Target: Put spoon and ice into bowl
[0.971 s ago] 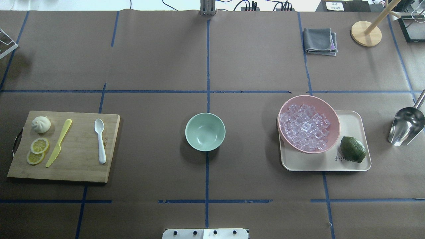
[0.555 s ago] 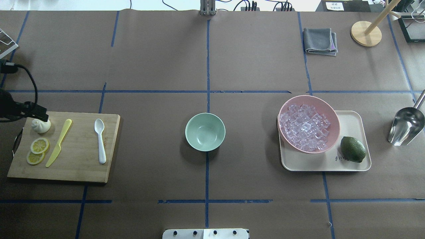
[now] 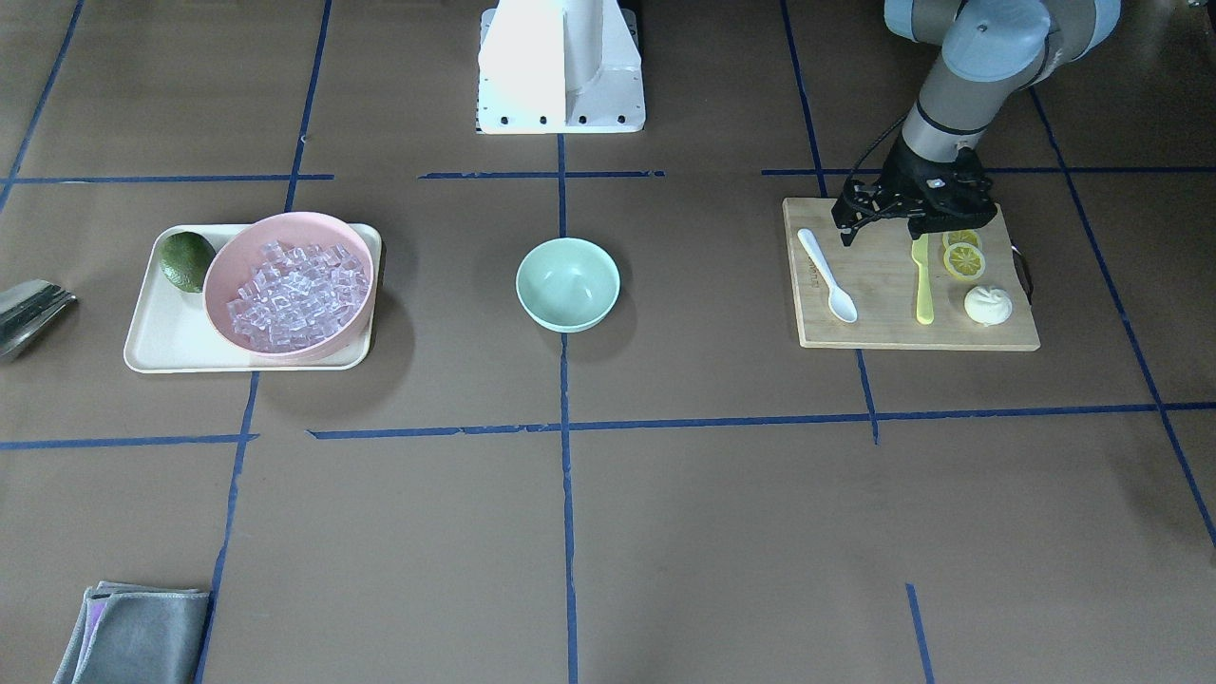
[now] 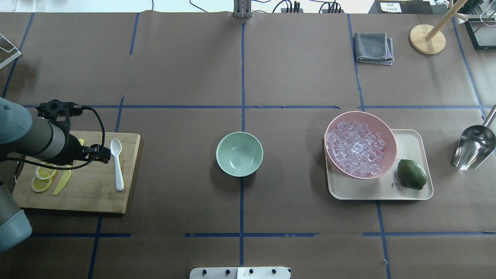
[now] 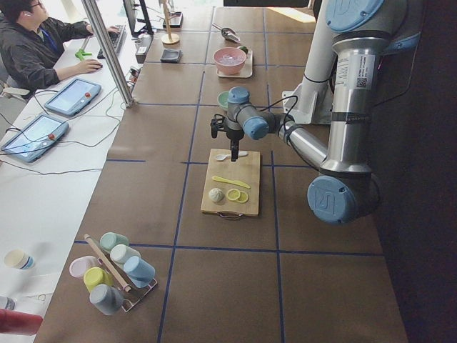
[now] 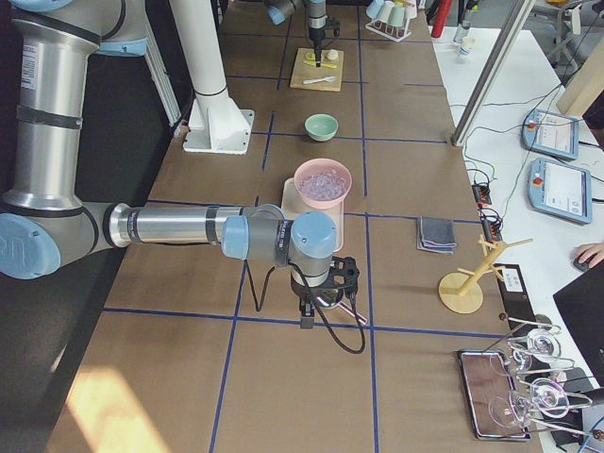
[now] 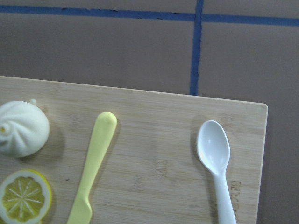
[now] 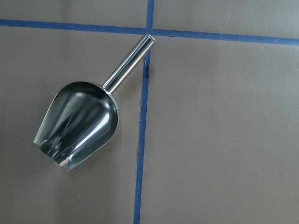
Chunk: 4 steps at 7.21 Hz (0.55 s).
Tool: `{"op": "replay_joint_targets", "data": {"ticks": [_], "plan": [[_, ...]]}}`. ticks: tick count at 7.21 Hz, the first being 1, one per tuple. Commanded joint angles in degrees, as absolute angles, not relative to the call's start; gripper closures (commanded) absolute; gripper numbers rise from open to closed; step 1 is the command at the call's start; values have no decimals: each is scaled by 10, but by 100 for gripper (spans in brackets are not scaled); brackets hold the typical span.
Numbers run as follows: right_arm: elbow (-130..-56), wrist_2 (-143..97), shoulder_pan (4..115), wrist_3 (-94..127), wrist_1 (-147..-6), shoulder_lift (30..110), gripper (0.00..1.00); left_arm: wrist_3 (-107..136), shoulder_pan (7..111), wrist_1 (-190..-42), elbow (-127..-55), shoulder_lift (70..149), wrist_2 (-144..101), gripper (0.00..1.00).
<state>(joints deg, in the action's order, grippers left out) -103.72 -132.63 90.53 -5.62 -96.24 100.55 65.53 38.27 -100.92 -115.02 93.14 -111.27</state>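
Note:
The white spoon (image 4: 117, 166) lies on the wooden cutting board (image 4: 97, 193), also in the left wrist view (image 7: 215, 154). The mint-green bowl (image 4: 239, 154) stands empty at the table's middle. The ice (image 4: 355, 148) fills the pink bowl (image 4: 393, 143) on the right. My left gripper (image 4: 101, 151) hovers above the board, just left of the spoon's scoop; I cannot tell if it is open or shut. My right gripper (image 6: 316, 316) shows only in the exterior right view, above a steel scoop (image 8: 79, 123); I cannot tell its state.
A yellow-green knife (image 4: 62, 182), lemon slices (image 4: 40, 182) and a white bun (image 7: 21, 128) share the board. The pink bowl and a lime (image 4: 412, 174) sit on a cream tray (image 4: 410, 139). A grey cloth (image 4: 374, 47) and a wooden stand (image 4: 427, 38) are at the far right.
My left arm has come in from the left edge and moved right over the cutting board, now covering the bun in the overhead view. Nothing else has moved.

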Motion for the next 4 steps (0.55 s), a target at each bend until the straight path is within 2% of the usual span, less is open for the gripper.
{"op": "replay_joint_targets", "data": {"ticks": [1, 4], "plan": [[-1037, -1326, 905, -55, -962, 1005, 0, 671, 369, -1010, -1106, 974, -1108, 0], [-1037, -1326, 905, -55, -962, 1005, 0, 671, 358, -1039, -1067, 983, -1109, 3]]}}
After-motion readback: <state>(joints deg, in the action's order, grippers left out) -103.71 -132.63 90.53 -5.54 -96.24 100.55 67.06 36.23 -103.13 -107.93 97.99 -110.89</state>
